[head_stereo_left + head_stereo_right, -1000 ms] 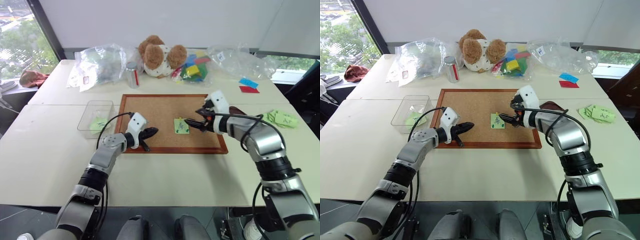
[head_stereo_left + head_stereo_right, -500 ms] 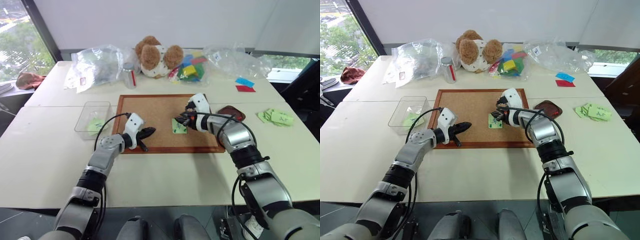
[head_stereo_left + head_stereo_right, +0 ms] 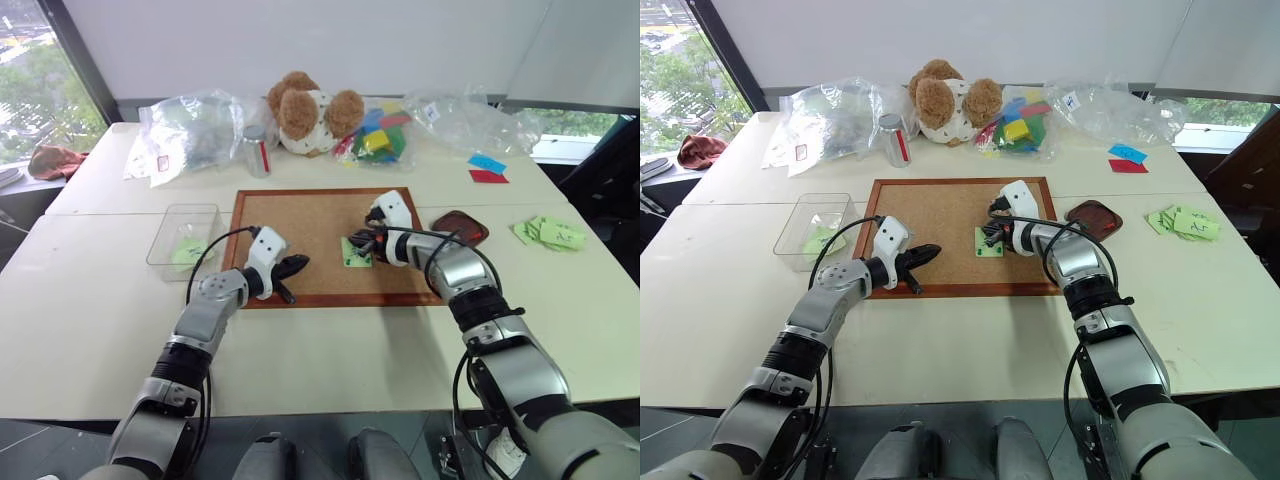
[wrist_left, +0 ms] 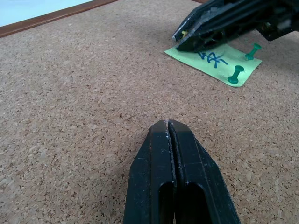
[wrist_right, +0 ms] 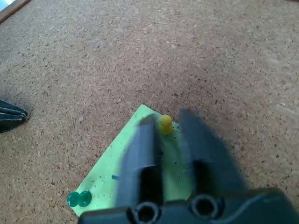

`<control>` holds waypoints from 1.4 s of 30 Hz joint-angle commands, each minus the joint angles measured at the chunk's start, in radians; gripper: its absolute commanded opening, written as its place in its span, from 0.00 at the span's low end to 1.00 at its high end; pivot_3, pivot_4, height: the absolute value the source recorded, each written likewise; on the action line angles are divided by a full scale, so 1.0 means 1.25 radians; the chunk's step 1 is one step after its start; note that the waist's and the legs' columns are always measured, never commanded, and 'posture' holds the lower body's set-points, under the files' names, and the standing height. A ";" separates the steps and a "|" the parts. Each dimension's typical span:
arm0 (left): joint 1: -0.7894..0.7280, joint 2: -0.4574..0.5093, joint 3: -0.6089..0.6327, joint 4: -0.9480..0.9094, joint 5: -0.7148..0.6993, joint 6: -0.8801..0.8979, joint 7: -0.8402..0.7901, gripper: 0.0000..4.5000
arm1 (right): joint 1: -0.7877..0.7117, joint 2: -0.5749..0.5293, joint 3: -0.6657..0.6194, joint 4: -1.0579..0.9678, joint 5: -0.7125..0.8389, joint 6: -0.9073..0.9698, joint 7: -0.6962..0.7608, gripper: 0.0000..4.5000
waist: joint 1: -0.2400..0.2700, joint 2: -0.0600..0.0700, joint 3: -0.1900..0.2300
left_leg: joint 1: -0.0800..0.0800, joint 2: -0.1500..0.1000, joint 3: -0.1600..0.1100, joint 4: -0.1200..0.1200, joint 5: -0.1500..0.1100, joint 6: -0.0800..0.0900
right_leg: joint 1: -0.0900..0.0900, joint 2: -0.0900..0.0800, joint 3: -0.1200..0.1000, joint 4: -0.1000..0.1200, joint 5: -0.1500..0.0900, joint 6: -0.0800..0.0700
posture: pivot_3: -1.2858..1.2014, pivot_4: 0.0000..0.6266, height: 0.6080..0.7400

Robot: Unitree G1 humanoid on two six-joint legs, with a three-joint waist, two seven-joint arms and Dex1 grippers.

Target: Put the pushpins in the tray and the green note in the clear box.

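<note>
The green note (image 3: 357,252) lies pinned on the corkboard (image 3: 310,225). Two green pushpins (image 4: 237,74) stand in its near edge. A yellow pushpin (image 5: 165,124) stands in its far corner. My right gripper (image 3: 356,240) is down on that corner, closing on the yellow pushpin, which sits between its fingertips (image 5: 145,128). My left gripper (image 4: 168,128) is shut and empty, hovering over bare cork to the left of the note. The dark maroon tray (image 3: 458,226) sits just off the board's right edge. The clear box (image 3: 186,240) stands left of the board with a green slip inside.
A plush bear (image 3: 305,110), a can (image 3: 256,150), clear plastic bags (image 3: 195,130) and a bag of coloured blocks (image 3: 378,135) line the table's far side. Blue and red slips (image 3: 485,168) and pale green sheets (image 3: 550,234) lie at the right.
My right gripper has moved left and down onto the note's far corner and is closing its fingers there. The left gripper has stayed where it was.
</note>
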 commanded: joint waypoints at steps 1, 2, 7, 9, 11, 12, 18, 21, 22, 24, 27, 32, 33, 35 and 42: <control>0.021 0.004 0.002 -0.004 0.009 0.014 0.000 0.00 | -0.027 0.001 -0.032 -0.025 0.002 -0.010 0.000 0.01 | 0.000 0.000 0.000 | 0.000 0.000 0.000 0.000 0.000 0.000 | 0.000 0.000 0.000 0.000 0.000 0.000 | 0.52 0.24 1.00; 0.023 0.005 0.001 -0.006 0.010 0.016 -0.001 0.00 | -0.028 0.000 -0.038 -0.034 0.007 -0.006 -0.001 0.01 | 0.000 0.000 0.000 | 0.000 0.000 0.000 0.000 0.000 0.000 | 0.000 0.000 0.000 0.000 0.000 0.000 | 0.52 0.24 1.00; 0.036 0.011 -0.013 -0.010 0.020 0.033 -0.013 0.00 | -0.013 -0.027 -0.054 -0.164 0.022 0.060 0.005 0.01 | 0.000 0.000 0.000 | -0.001 0.000 0.000 -0.001 0.000 0.000 | -0.001 0.000 0.000 0.000 0.000 0.000 | 0.52 0.24 1.00; 0.039 0.012 -0.018 -0.010 0.026 0.034 -0.014 0.00 | -0.001 -0.043 -0.071 -0.250 0.035 0.110 0.002 0.01 | 0.000 0.000 0.000 | -0.002 0.000 0.000 -0.001 0.000 0.000 | -0.002 0.000 0.000 0.000 0.000 0.000 | 0.52 0.24 1.00; 0.040 0.011 -0.018 -0.010 0.027 0.035 -0.014 0.00 | 0.009 -0.059 -0.095 -0.327 0.052 0.161 -0.008 0.01 | 0.000 0.001 0.000 | -0.002 0.000 0.000 -0.001 0.000 0.000 | -0.003 0.000 0.000 0.000 0.000 0.000 | 0.52 0.24 1.00; 0.040 0.011 -0.018 -0.010 0.027 0.036 -0.015 0.00 | 0.013 -0.066 -0.110 -0.358 0.060 0.184 -0.016 0.01 | 0.001 0.000 0.000 | -0.002 0.000 0.000 -0.001 0.000 0.000 | -0.002 0.000 0.000 0.000 0.000 0.000 | 0.52 0.24 1.00; 0.042 0.007 -0.021 -0.012 0.026 0.039 -0.020 0.00 | 0.031 -0.121 -0.221 -0.417 0.065 0.246 -0.097 0.01 | 0.004 0.000 -0.001 | -0.001 0.000 0.000 -0.001 0.000 0.000 | -0.001 0.000 0.000 0.000 0.000 0.000 | 0.52 0.24 1.00; 0.040 0.004 -0.022 -0.009 0.027 0.039 -0.022 0.00 | 0.050 -0.163 -0.250 -0.330 0.039 0.204 -0.133 0.01 | 0.004 0.000 -0.001 | -0.001 0.000 0.000 -0.001 0.000 0.000 | -0.001 0.000 0.000 0.000 0.000 0.000 | 0.52 0.24 1.00; 0.040 0.002 -0.022 -0.008 0.026 0.039 -0.023 0.00 | 0.054 -0.173 -0.259 -0.289 0.034 0.184 -0.142 0.01 | 0.004 0.000 -0.001 | -0.001 0.000 0.000 -0.001 0.000 0.000 | -0.001 0.000 0.000 -0.001 0.000 0.000 | 0.52 0.24 1.00; 0.039 0.001 -0.024 -0.007 0.025 0.039 -0.028 0.00 | 0.054 -0.187 -0.258 -0.214 0.018 0.137 -0.151 0.01 | 0.004 0.000 -0.001 | -0.001 0.000 0.000 -0.001 0.000 0.000 | -0.001 0.000 0.000 -0.001 0.000 0.000 | 0.52 0.24 1.00; 0.041 0.001 -0.029 -0.006 0.030 0.037 -0.035 0.00 | 0.033 -0.201 -0.248 -0.094 -0.008 0.064 -0.160 0.01 | 0.001 0.001 -0.001 | 0.000 0.000 0.001 -0.001 0.000 0.000 | 0.000 0.000 0.001 0.000 0.000 0.000 | 0.52 0.24 1.00; 0.040 -0.001 -0.027 -0.006 0.031 0.036 -0.035 0.00 | -0.004 -0.206 -0.245 0.073 -0.041 -0.024 -0.194 0.01 | 0.002 0.001 -0.001 | 0.001 0.000 0.002 -0.001 0.000 0.000 | 0.000 0.000 0.001 0.000 0.000 0.000 | 0.52 0.24 1.00; 0.040 -0.002 -0.026 -0.006 0.032 0.036 -0.035 0.00 | -0.012 -0.204 -0.249 0.102 -0.043 -0.040 -0.204 0.01 | 0.002 0.001 -0.001 | 0.001 0.000 0.002 -0.001 0.000 0.000 | 0.000 0.000 0.001 0.000 0.000 0.000 | 0.52 0.24 1.00; 0.041 -0.002 -0.025 -0.007 0.033 0.036 -0.035 0.00 | -0.025 -0.202 -0.253 0.155 -0.044 -0.065 -0.212 0.01 | 0.002 0.001 -0.001 | 0.001 0.000 0.002 -0.001 0.000 0.000 | 0.000 0.000 0.001 0.000 0.000 0.000 | 0.52 0.24 1.00; 0.049 0.000 -0.025 -0.019 0.033 0.042 -0.034 0.00 | -0.042 -0.198 -0.249 0.244 -0.049 -0.106 -0.203 0.01 | 0.002 0.001 -0.001 | 0.001 0.000 0.002 -0.001 0.000 0.000 | 0.000 0.000 0.001 0.000 0.000 0.000 | 0.52 0.24 1.00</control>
